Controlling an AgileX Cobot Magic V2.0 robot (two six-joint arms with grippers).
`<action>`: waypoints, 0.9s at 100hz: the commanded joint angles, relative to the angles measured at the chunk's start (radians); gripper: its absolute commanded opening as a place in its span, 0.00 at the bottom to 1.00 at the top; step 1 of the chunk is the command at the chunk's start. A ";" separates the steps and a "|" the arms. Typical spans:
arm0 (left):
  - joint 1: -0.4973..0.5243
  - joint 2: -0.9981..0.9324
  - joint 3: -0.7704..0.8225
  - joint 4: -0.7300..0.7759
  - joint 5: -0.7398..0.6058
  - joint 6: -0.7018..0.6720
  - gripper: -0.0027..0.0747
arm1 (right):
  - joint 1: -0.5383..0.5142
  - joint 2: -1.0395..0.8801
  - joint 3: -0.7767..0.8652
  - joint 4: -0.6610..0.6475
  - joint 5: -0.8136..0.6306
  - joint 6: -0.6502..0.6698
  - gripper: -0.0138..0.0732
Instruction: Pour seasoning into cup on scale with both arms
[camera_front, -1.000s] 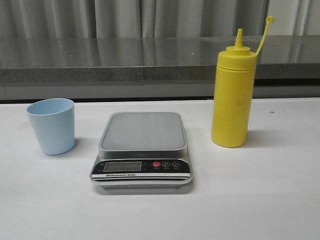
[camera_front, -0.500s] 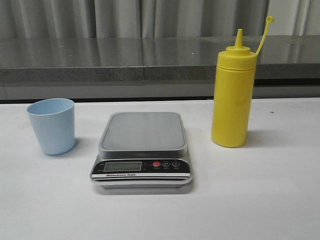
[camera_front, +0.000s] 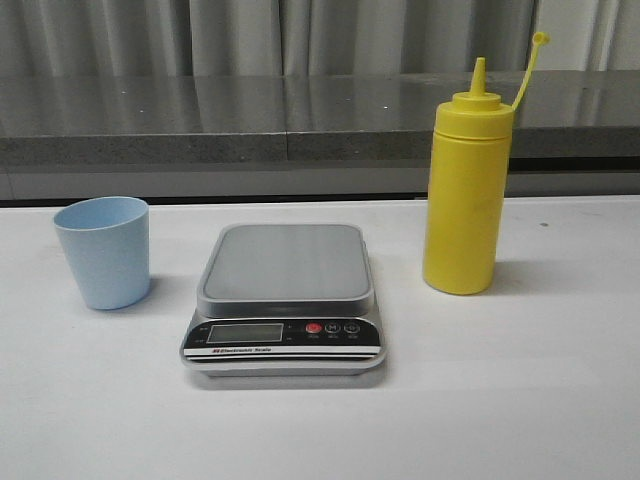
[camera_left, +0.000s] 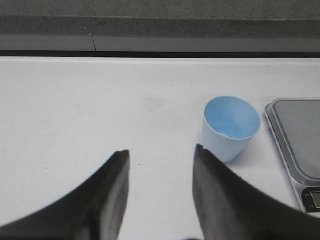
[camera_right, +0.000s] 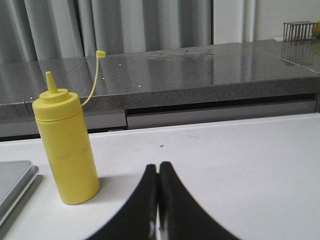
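On the white table (camera_front: 520, 400), the scale (camera_front: 285, 300) sits with its grey platform bare and its black panel facing the camera. Left of the scale stands the pale blue cup (camera_front: 103, 251), upright and apart from it; right of the scale stands the tall yellow seasoning bottle (camera_front: 464, 190), nozzle uncapped. The left gripper (camera_left: 161, 156) is about half open, the cup just beyond one finger, untouched. The right gripper (camera_right: 158, 170) is pressed closed, empty, the bottle off to one side.
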 joint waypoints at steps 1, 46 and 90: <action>-0.005 0.082 -0.083 -0.005 -0.064 -0.006 0.61 | -0.006 -0.021 -0.017 -0.009 -0.085 -0.008 0.09; -0.163 0.562 -0.462 -0.007 0.147 -0.006 0.60 | -0.006 -0.021 -0.017 -0.009 -0.086 -0.008 0.09; -0.174 0.917 -0.749 -0.009 0.311 -0.006 0.60 | -0.006 -0.021 -0.017 -0.009 -0.086 -0.008 0.09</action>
